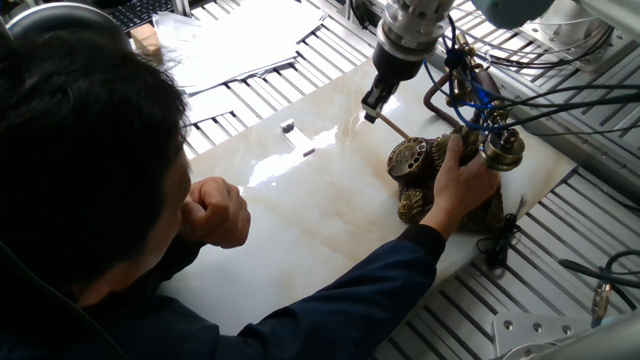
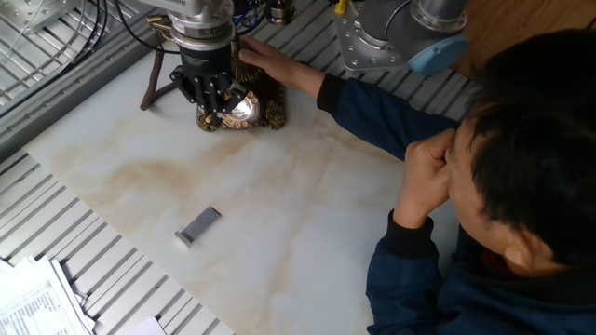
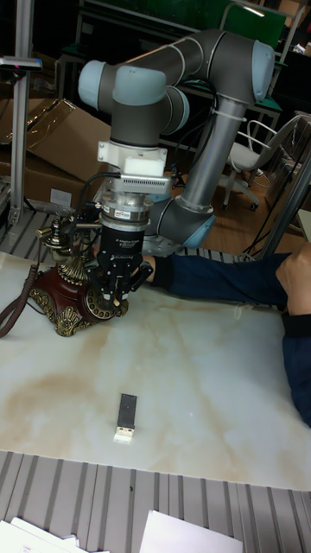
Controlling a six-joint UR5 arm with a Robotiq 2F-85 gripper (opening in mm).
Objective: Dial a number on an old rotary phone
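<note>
The old rotary phone (image 1: 440, 180) stands at the far right of the marble top, dark bronze with a brass-capped handset (image 1: 497, 148) on its cradle. Its round dial (image 1: 408, 157) faces up and to the left. A person's hand (image 1: 462, 182) grips the phone's body. My gripper (image 1: 371, 105) hangs just above and left of the dial, shut on a thin stick (image 1: 392, 125) that slants down toward the dial. From the other side, the gripper (image 2: 216, 99) covers part of the dial (image 2: 241, 110). In the tall view, the gripper (image 3: 116, 296) hovers right over the dial (image 3: 93, 305).
A small grey flat bar (image 2: 198, 225) lies on the marble slab (image 2: 307, 205), mid-table. The person's head and fist (image 1: 212, 210) fill the near side. Their forearm (image 2: 358, 102) reaches across to the phone. Cables (image 1: 560, 95) and papers (image 1: 230, 40) lie around the slab.
</note>
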